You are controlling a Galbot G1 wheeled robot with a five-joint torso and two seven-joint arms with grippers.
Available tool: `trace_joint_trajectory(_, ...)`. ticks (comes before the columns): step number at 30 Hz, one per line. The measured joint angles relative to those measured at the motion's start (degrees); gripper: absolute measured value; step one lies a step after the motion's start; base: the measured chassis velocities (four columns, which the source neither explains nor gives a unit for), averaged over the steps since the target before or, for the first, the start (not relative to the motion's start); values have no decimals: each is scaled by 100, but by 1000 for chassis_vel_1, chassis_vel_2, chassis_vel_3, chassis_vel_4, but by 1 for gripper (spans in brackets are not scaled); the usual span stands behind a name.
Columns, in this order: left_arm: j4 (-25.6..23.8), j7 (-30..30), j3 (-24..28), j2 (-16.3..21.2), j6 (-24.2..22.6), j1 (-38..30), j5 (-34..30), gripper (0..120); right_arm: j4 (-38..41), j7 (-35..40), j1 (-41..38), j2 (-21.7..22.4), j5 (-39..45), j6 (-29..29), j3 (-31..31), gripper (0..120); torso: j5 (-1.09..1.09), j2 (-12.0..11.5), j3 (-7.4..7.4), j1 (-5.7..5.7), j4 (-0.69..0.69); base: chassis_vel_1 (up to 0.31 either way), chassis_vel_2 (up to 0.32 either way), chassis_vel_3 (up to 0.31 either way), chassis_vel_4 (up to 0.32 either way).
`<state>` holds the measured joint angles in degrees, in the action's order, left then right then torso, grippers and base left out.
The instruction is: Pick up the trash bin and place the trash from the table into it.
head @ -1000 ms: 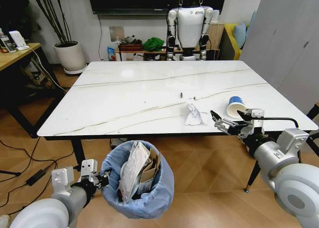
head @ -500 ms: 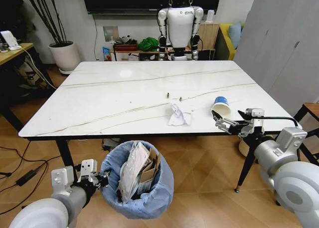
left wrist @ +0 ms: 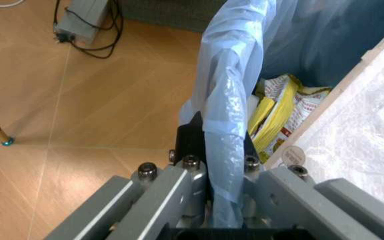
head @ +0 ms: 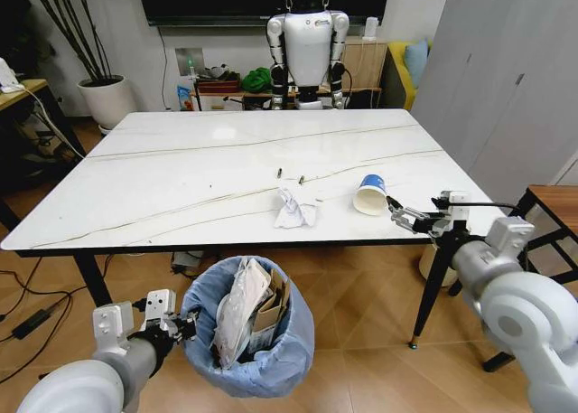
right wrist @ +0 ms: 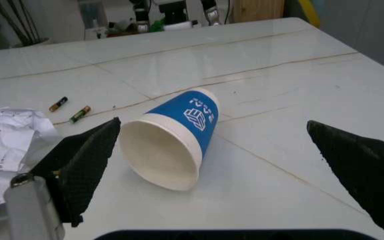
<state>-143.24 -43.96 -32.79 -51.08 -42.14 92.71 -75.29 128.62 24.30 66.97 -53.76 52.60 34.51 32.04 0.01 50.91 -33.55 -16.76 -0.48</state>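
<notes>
Light-blue crinkled plastic lines the trash bin (head: 249, 327), which I am carrying low in front of the robot, just short of the near edge of the table (head: 163, 173) and below its top. The left gripper (head: 177, 326) holds it at the rim on the robot's left side. In the left wrist view its fingers (left wrist: 190, 175) are clamped on the rim, one inside the bag and one outside.

I judge the job well along. The bin is up off its resting place and already holds cardboard, clear plastic wrap and yellow-and-red wrappers (left wrist: 275, 115).

Still on the marble-look top are three kinds of litter. A crumpled white paper (head: 294, 208) lies near the front edge, about midway across. A blue-and-white paper cup (head: 369, 196) lies on its side to the right of it, with its mouth towards the robot. Two small batteries (right wrist: 70, 109) lie close together just beyond the paper.

The right gripper (head: 417, 220) reaches out from the robot's right, level with the tabletop and just short of the cup. Its fingers (right wrist: 85, 160) are spread wide apart, with nothing between them, and the cup sits framed in the gap.

By my reading, the cup is the next piece to collect.
</notes>
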Motion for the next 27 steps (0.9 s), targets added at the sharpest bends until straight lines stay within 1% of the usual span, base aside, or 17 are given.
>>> trace_joint_trajectory(1, 0, 0, 0, 0, 0, 0, 0, 0, 0, 0, 0, 0, 0, 0, 0, 100, 0, 0, 0, 0, 0, 0, 0, 0, 0)
trace_joint_trajectory(3, 0, -2, -11, -3, 0, 5, -7, 0, -234, 59, -247, 54, 87, -2, -183, 100, -3, 0, 0, 0, 0, 0, 0, 0, 0)
trace_joint_trajectory(5, 1, -3, -15, -4, 0, 4, -10, 0, -298, 68, -303, 63, 103, -2, -244, 100, -3, 0, 0, 0, 0, 0, 0, 0, 0)
trace_joint_trajectory(7, 1, -13, -37, -12, 0, -9, -43, 0, -488, 101, -455, 71, 112, -4, -449, 100, -1, 0, 0, 0, -1, 0, 0, 0, 0)
trace_joint_trajectory(9, 0, -15, -40, -13, 0, -10, -47, 0, -498, 102, -464, 71, 112, -4, -462, 100, -1, 1, 0, 0, -1, 0, 0, 0, 0)
trace_joint_trajectory(12, 1, -38, -109, -38, 0, -4, -81, 0, -681, 127, -628, 56, 109, -5, -708, 100, -1, 0, 0, 0, -2, 0, 0, 0, 0)
trace_joint_trajectory(21, 0, -72, -109, -69, 0, -19, -82, 0, -977, 208, -899, 41, 129, -8, -974, 100, -1, 1, 0, 0, -1, 0, 0, 0, 0)
trace_joint_trajectory(23, 0, -74, -103, -69, 0, -31, -83, 0, -1138, 224, -1001, 36, 130, -37, -1065, 96, -1, 1, 0, 0, -2, 0, 0, 0, 0)
trace_joint_trajectory(25, 0, -74, -103, -69, 0, -32, -83, 0, -1165, 232, -1020, 34, 130, -44, -1080, 95, 0, 1, 0, 0, -2, 0, 0, 0, 0)
trace_joint_trajectory(27, 0, -74, -105, -69, 0, -35, -84, 0, -1250, 267, -1097, 32, 151, -60, -1143, 87, -1, 1, 0, 0, -1, 0, 0, 0, 0)
